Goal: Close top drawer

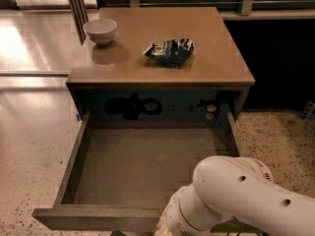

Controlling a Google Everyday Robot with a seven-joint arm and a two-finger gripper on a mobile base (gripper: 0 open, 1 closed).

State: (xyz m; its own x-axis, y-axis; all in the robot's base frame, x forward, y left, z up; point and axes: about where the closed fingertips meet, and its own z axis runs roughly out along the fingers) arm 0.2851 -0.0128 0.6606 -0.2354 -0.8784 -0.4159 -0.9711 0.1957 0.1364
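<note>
The top drawer (142, 171) is pulled far out of the brown cabinet (162, 68). Its brown bottom is bare and its thin side walls and flat front (93, 218) show. My white arm (231, 195) reaches down at the bottom right, over the drawer's front right corner. The gripper is hidden below the arm at the bottom edge, at or just in front of the drawer front.
A white bowl (100, 31) stands at the cabinet top's back left. A dark crumpled snack bag (170, 51) lies near the top's middle. Speckled floor lies to the left and right of the cabinet. A dark wall or panel stands to the right.
</note>
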